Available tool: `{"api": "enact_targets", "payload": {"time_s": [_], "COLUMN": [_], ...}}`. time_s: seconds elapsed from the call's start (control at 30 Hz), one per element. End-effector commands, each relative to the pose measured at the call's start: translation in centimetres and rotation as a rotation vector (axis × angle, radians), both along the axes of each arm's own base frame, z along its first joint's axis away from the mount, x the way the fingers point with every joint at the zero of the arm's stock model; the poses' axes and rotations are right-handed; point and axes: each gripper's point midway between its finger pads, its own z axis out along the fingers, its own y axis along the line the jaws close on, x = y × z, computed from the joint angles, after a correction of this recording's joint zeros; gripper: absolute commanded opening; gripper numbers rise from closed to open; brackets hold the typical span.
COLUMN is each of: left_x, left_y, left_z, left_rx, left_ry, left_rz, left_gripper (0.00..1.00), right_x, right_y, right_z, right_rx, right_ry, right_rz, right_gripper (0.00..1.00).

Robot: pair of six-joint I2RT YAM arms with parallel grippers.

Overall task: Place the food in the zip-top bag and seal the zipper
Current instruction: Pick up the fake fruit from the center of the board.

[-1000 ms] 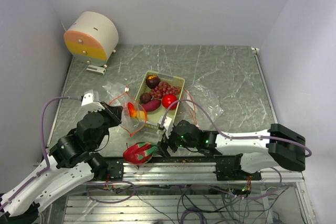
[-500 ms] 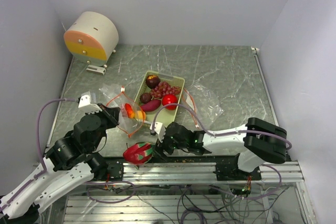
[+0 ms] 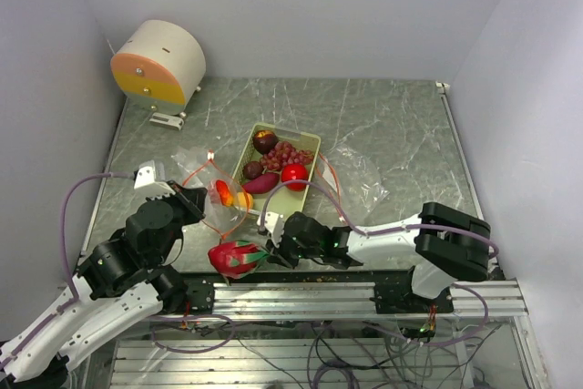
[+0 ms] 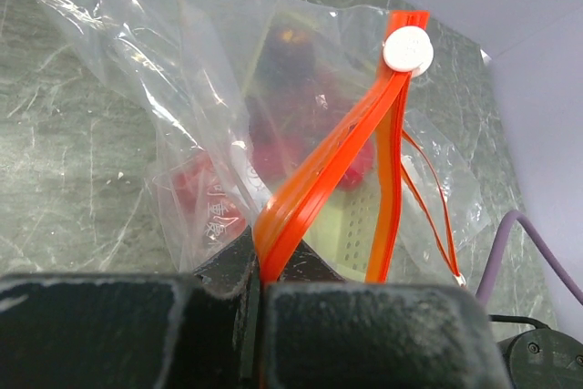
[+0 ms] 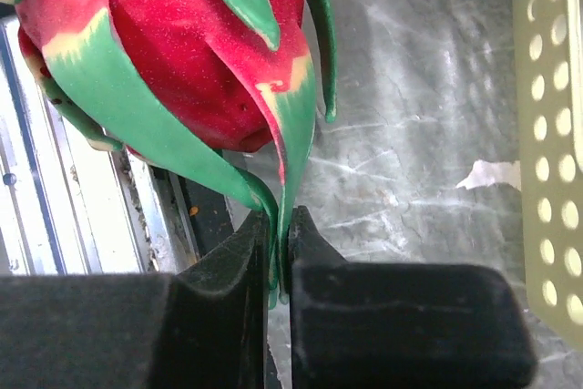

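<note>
The dragon fruit [image 3: 235, 258] is at the near edge of the table [image 3: 392, 125], beside the metal rail [image 3: 364, 293] and just near of the zip-top bag [image 3: 211, 190]. We cannot tell whether it is resting on the surface or just off it. We are pinching two of its green leaf tips [image 5: 290, 148] in the right pincer [image 5: 278, 225], whose jaws are standing almost together with only those thin leaves between them.

That looks to us like a slight hold on a bulky fruit. We are judging that the lift should be slow and low, with the fruit hanging under the pincer and carried the short way to the bag mouth. A quick swing could pull the leaves free.

The left pincer [image 4: 260, 271] is clamping the bag's orange zipper strip [image 4: 328, 170] and holding the mouth raised; it should be holding that mouth wide and steady while the fruit is coming in. An orange piece [image 3: 239, 198] is sitting inside the bag. In the pale green tray [image 3: 310, 145] just right of it, the apple [image 3: 293, 176], grape bunch [image 3: 284, 156], sweet potato [image 3: 261, 183] and dark round fruits [image 3: 265, 141] are waiting.
</note>
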Motion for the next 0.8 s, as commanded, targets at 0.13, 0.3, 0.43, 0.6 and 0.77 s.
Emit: {"api": "enact_targets", "payload": {"time_s": [0.13, 0.3, 0.43, 0.6, 0.77], "left_x": [-0.1, 0.0, 0.1, 0.3, 0.5], "left_y": [0.6, 0.7, 0.5, 0.2, -0.2], "left_z": [0.9, 1.0, 0.9, 0.6, 0.4], "left_rx": [-0.008, -0.002, 0.002, 0.004, 0.014], "left_ry": [-0.021, -0.022, -0.020, -0.015, -0.010], "left_rz": [0.018, 0.024, 0.023, 0.015, 0.009], "left_gripper": [0.07, 0.07, 0.07, 0.07, 0.07], "right_x": [-0.6, -1.7, -3.0, -3.1, -2.1], "right_y": [-0.3, -1.0, -2.2, -3.7, -4.1], "right_z": [4.2, 9.1, 13.4, 17.4, 19.2], "right_rx": [0.098, 0.183, 0.254, 0.335, 0.343], "right_ry": [0.022, 0.025, 0.004, -0.046, -0.092], "right_rz": [-0.029, -0.012, 0.041, 0.038, -0.004], "right_gripper": [0.00, 0.00, 0.00, 0.00, 0.00]}}
